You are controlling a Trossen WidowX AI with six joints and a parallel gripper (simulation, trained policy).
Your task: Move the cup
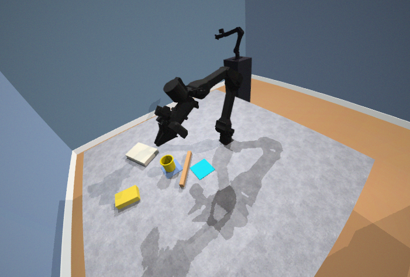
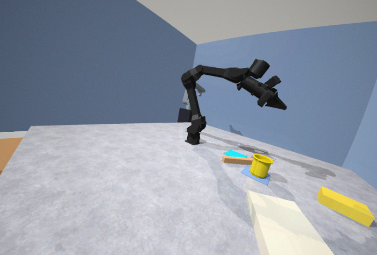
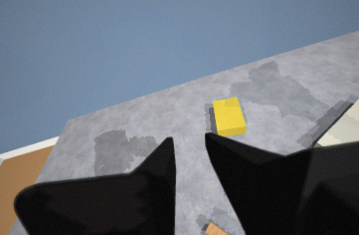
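The yellow cup (image 1: 169,165) (image 2: 260,168) stands upright on the blue pad (image 1: 177,168) (image 2: 246,172). I cannot make out any marbles inside it. The other pad, cyan (image 1: 202,169) (image 2: 234,154), lies bare on the far side of a wooden bar. My gripper (image 1: 158,143) (image 2: 285,108) (image 3: 189,140) is in the air, well above the table and away from the cup, pointing obliquely down. Its fingers are partly open, with a narrow empty gap between the tips in the wrist view. The cup and both pads are out of the wrist view.
The wooden bar (image 1: 185,169) (image 2: 236,160) (image 3: 216,230) lies between the two pads. A cream block (image 1: 142,153) (image 2: 287,222) (image 3: 348,124) lies near the cup. A yellow block (image 1: 127,196) (image 2: 343,204) (image 3: 229,116) lies farther out, towards the table edge.
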